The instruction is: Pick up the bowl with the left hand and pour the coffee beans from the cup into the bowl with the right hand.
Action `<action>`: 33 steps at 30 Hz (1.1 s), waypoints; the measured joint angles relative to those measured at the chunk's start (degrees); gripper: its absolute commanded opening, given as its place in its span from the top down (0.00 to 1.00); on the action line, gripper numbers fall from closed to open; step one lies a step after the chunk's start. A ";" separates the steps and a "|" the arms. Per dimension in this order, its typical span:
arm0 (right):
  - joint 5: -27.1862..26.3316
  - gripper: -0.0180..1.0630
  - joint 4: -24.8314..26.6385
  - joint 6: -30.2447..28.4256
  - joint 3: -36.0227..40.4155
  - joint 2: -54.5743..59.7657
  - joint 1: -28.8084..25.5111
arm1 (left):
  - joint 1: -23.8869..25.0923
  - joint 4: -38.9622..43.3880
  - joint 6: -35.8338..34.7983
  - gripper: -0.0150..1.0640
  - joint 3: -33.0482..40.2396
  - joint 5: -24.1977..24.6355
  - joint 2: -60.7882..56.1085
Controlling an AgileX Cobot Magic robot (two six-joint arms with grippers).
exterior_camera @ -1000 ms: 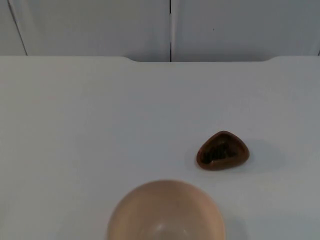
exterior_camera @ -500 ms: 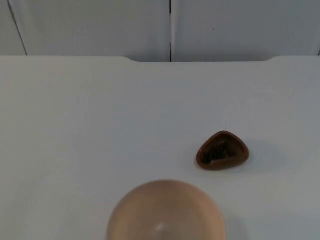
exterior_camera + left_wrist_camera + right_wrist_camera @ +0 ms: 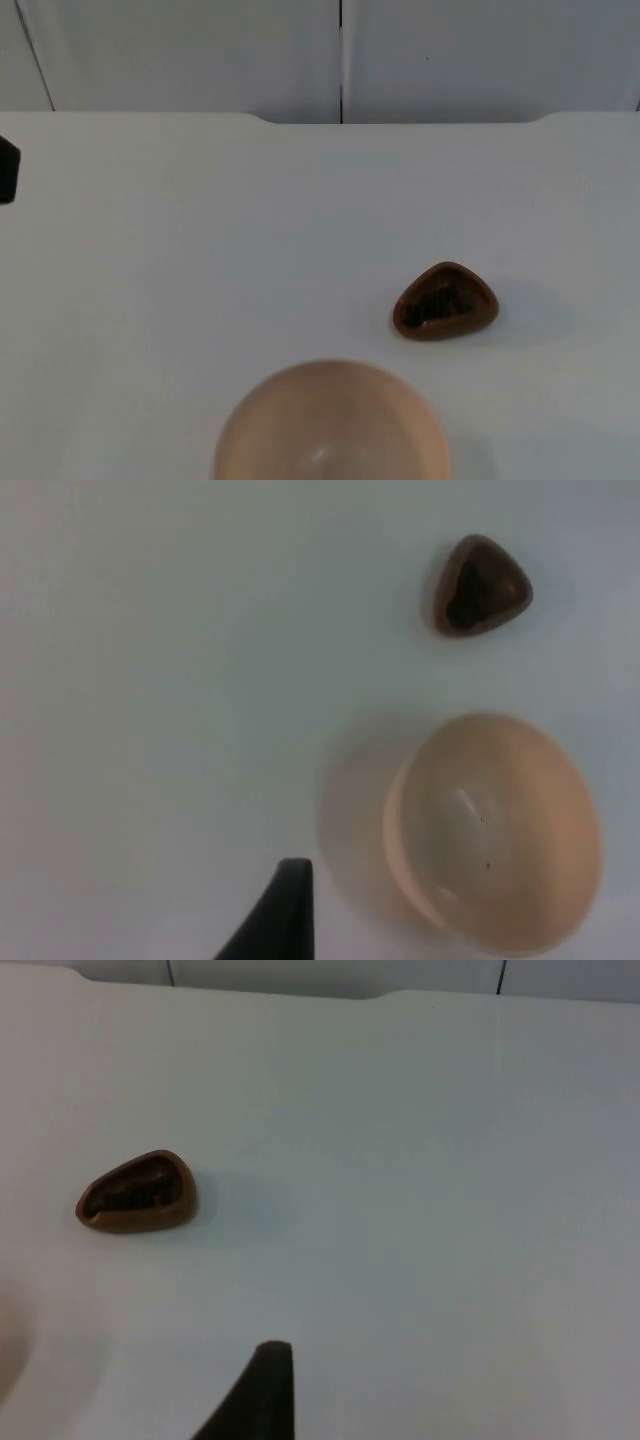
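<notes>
A pale peach bowl [image 3: 332, 424] stands empty at the table's near edge, a little left of centre, and it also lies below my left wrist [image 3: 495, 830]. A small brown three-cornered cup [image 3: 445, 300] holding dark coffee beans sits behind the bowl and to its right, a short gap away. The left wrist view has the cup [image 3: 480, 585] beyond the bowl. My left gripper [image 3: 285, 912] hangs high above the table, left of the bowl, holding nothing. The right gripper [image 3: 262, 1388] hovers right of the cup [image 3: 137, 1196], well apart from it.
The white table [image 3: 250, 230] ends at a grey partition wall [image 3: 340, 55] at the back. A black piece of the left arm [image 3: 6, 170] pokes in at the far left edge.
A black piece of the left arm has come into the top view at the left edge. The bowl and the cup have not moved.
</notes>
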 measured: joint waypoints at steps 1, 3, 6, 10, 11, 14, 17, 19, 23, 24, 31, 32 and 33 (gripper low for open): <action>0.00 0.01 0.00 0.00 0.00 0.00 0.00 | 0.00 0.14 0.00 0.09 0.00 0.00 0.96; 0.00 0.01 0.00 0.00 0.00 0.00 0.00 | 0.00 0.51 0.13 0.09 0.00 0.00 1.95; 0.00 0.01 0.00 0.00 0.00 0.00 0.00 | 0.00 1.90 0.13 0.09 0.00 0.08 4.96; 0.00 0.01 0.00 0.00 0.00 0.00 0.00 | 0.00 2.48 0.13 0.09 0.00 -0.25 7.84; 0.00 0.01 0.00 0.00 0.00 0.00 0.00 | 0.00 2.57 0.13 0.09 0.00 -0.25 8.73; 0.00 0.01 0.00 0.00 0.00 0.00 0.00 | 0.00 2.81 0.36 0.09 0.00 -0.25 10.42; 0.00 0.01 0.00 0.00 0.00 0.00 0.00 | -0.67 3.11 0.49 0.09 0.00 -0.52 11.74; 0.00 0.01 0.00 0.00 0.00 0.00 0.00 | -1.54 3.45 0.49 0.09 0.00 -0.60 12.04; 0.00 0.01 0.00 0.00 0.00 0.00 0.00 | -6.52 7.02 -3.91 0.09 1.53 -5.06 12.15; 0.00 0.01 0.00 0.00 0.00 0.00 0.00 | -6.52 7.02 -3.91 0.09 1.53 -5.06 12.15; 0.00 0.01 0.00 0.00 0.00 0.00 0.00 | -14.50 11.67 -12.49 0.09 4.01 -11.51 14.44; 0.00 0.01 0.00 0.00 0.00 0.00 0.00 | -15.45 11.94 -13.43 0.09 4.01 -12.47 15.39; 0.00 0.01 0.00 0.00 0.00 0.00 0.00 | -16.59 12.05 -14.01 0.09 4.01 -13.11 16.28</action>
